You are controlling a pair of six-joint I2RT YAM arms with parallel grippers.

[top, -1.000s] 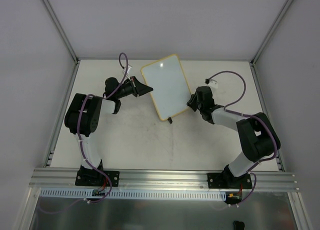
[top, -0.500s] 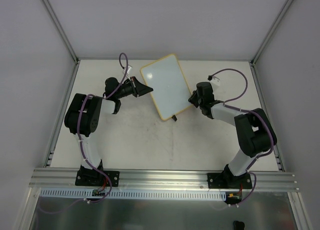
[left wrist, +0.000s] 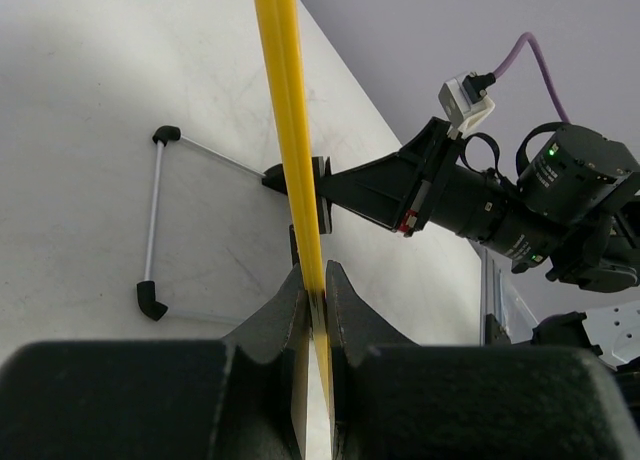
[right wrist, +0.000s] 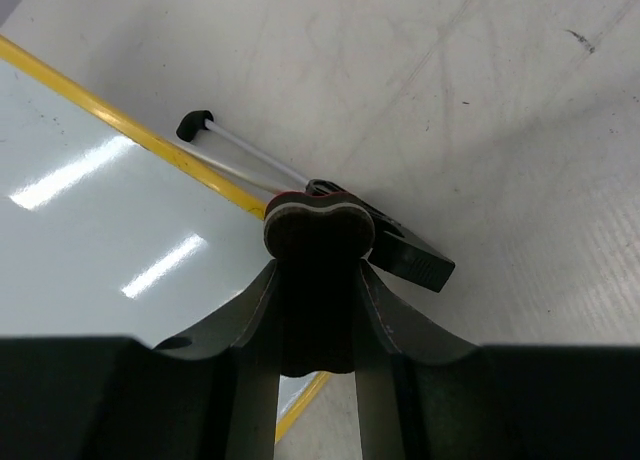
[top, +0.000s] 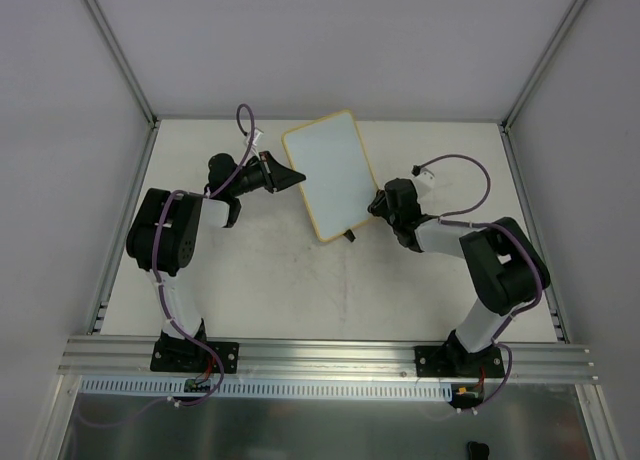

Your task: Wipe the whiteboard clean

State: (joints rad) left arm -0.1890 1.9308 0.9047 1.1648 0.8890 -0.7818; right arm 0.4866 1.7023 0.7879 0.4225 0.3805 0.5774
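Note:
The whiteboard (top: 330, 175), white with a thin yellow frame, stands tilted at the back middle of the table; no marks show on its face. My left gripper (top: 296, 177) is shut on its left yellow edge (left wrist: 296, 170). My right gripper (top: 377, 204) is shut on a small dark eraser (right wrist: 312, 240) with a red back, held at the board's lower right corner by a black clip foot (right wrist: 405, 255). The board face (right wrist: 90, 240) fills the left of the right wrist view. The right gripper (left wrist: 375, 192) shows behind the board in the left wrist view.
The board's wire stand (left wrist: 155, 220) with black tips rests on the table behind it. Grey walls and metal posts (top: 115, 50) enclose the white table (top: 300, 280). A metal rail (top: 330, 355) runs along the near edge.
The right gripper has shifted with the eraser slightly to the left, ending at the board's lower right corner. The board has rocked slightly. The left gripper has kept its hold.

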